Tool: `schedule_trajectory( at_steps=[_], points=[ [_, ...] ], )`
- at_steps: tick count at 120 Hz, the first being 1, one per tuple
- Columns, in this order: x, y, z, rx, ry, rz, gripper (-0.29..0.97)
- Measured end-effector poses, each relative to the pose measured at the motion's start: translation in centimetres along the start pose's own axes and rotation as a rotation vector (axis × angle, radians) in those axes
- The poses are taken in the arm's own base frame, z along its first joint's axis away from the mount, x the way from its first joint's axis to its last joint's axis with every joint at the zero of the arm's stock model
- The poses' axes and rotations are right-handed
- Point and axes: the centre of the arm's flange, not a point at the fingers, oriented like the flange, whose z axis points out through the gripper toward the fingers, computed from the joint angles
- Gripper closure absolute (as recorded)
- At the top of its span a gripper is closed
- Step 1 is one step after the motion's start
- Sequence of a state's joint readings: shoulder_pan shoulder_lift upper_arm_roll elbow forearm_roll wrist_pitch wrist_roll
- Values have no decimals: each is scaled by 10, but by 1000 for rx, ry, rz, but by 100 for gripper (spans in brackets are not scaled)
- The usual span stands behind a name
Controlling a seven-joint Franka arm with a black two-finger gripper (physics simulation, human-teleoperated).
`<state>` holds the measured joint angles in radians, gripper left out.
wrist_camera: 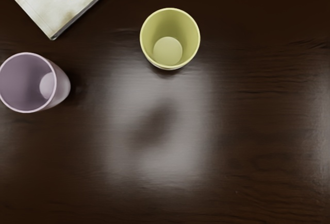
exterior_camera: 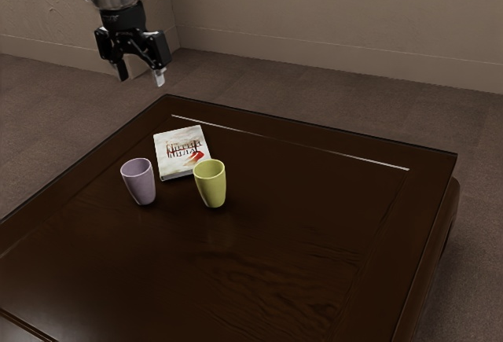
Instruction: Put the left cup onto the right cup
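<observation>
The black two-finger gripper (exterior_camera: 141, 79) hangs high above the far corner of the dark polished wooden table (exterior_camera: 314, 224), its fingers spread apart and holding nothing, so the task looks to be at its very start, with the approach to the first cup not yet made. The tapered, plastic-looking lilac cup (exterior_camera: 138, 181) stands upright on the exterior view's left, and is judged to be the one to lift. The similar yellow-green cup (exterior_camera: 210, 182) stands upright near it on the exterior view's right, the two apart and not touching. A thin white paperback book (exterior_camera: 182, 151) lies flat just behind them. The next move probably calls for lowering the gripper over the lilac cup and closing on its rim or wall without tipping it or brushing the book. The exterior view gives the height of the hand above the table and the spread of the fingers. The wrist view looks down into the lilac cup (wrist_camera: 28, 82) and the yellow-green cup (wrist_camera: 169, 38), showing both hollow and empty, mouths up, with a corner of the book (wrist_camera: 62, 0) close by.
</observation>
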<state>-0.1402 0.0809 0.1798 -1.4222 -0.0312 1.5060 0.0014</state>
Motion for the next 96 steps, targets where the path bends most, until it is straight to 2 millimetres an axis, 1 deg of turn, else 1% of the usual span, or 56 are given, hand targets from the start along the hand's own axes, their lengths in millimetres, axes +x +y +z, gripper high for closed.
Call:
schedule_trajectory(
  at_steps=[11,18,26,32,36,44,49,57,65,72,77,84,96],
  points=[
    [-1,0,-2,-1,3,1,2],
    [-2,-4,0,2,-1,-3,2],
    [1,-16,5,18,-8,-18,2],
    [2,-31,12,25,-16,-36,2],
    [4,-42,21,29,-27,-52,2],
    [8,-67,52,32,-58,-80,2],
    [12,-76,68,33,-67,-88,2],
    [19,-80,89,36,-75,-80,2],
    [26,-81,118,34,-94,-69,2],
    [33,-82,140,33,-104,-60,2],
    [37,-83,150,33,-104,-54,2],
    [46,-90,163,37,-102,-54,2],
    [75,-111,182,52,-87,-67,2]
  ],
)
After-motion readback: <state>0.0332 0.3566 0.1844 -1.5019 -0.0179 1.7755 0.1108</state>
